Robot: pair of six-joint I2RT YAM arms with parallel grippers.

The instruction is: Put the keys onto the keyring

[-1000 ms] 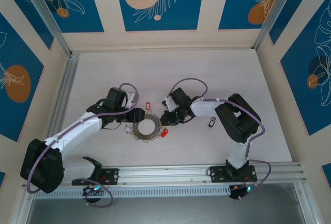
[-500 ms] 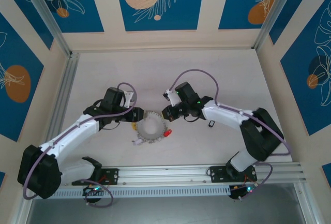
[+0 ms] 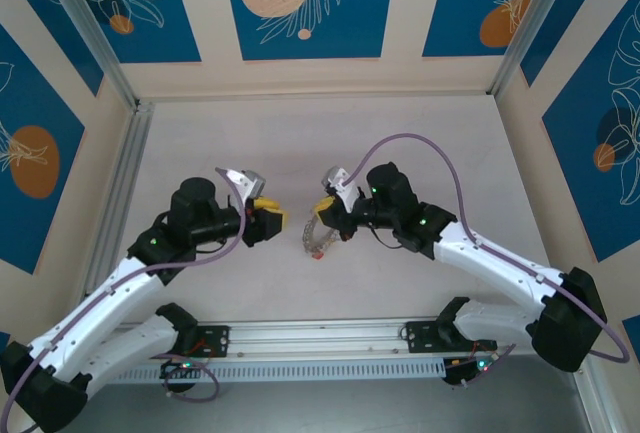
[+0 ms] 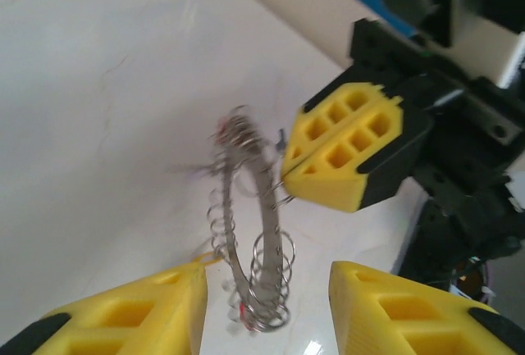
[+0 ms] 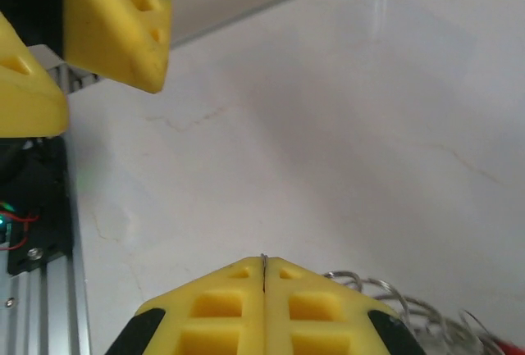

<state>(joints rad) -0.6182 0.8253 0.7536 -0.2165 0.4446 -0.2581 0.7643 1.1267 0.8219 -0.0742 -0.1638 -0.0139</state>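
Right tool (image 3: 326, 213) has been clamped shut on the keyring (image 3: 317, 238), now raised on edge from lying flat on the surface (image 3: 400, 143). Left tool (image 3: 268, 219), partly open and empty, has been raised just beside it, closing in to take hold of it too.
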